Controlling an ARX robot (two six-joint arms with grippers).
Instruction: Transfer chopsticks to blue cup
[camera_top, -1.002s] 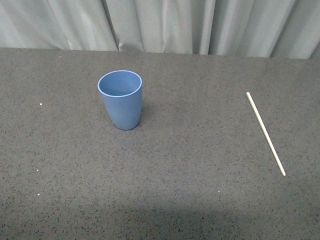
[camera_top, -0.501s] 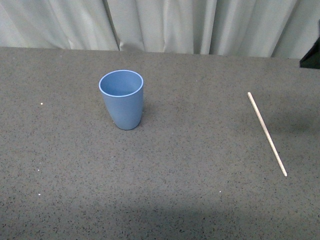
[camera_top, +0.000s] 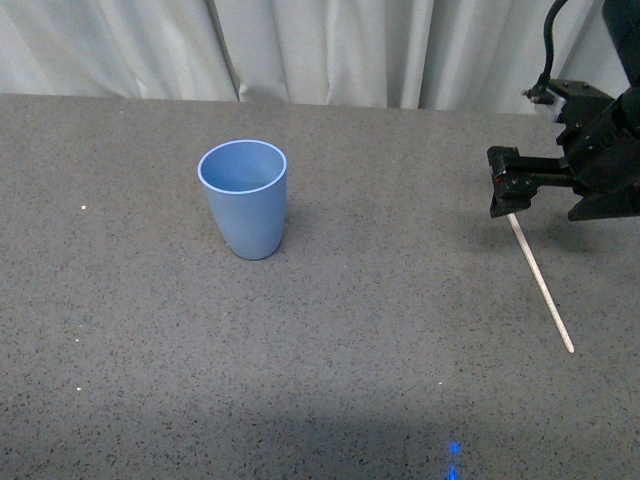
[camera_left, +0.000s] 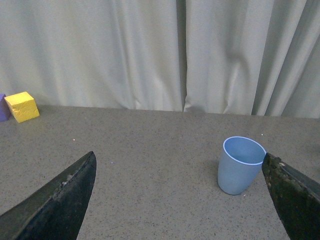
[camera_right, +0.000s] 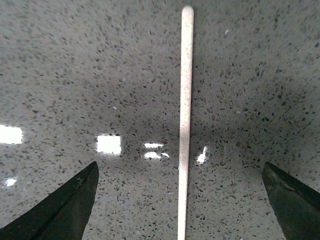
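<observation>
The blue cup (camera_top: 242, 200) stands upright and empty on the dark speckled table, left of centre. It also shows in the left wrist view (camera_left: 240, 165). The chopstick (camera_top: 543, 288) lies flat at the right, its far end under my right gripper (camera_top: 540, 210). That gripper is open and hovers above the stick. In the right wrist view the chopstick (camera_right: 185, 100) runs lengthwise midway between the spread fingers of the right gripper (camera_right: 180, 166), not touched. My left gripper (camera_left: 178, 157) is open and empty, above the table, with the cup just inside one finger; it is out of the front view.
A pale curtain (camera_top: 320, 50) hangs behind the table's far edge. A yellow block (camera_left: 22, 106) and a purple thing (camera_left: 2, 107) sit far off by the curtain in the left wrist view. The table (camera_top: 380, 330) runs wide between cup and chopstick.
My right arm has come into the front view from the right and now hangs over the chopstick's far end. The cup and the chopstick have not moved.
</observation>
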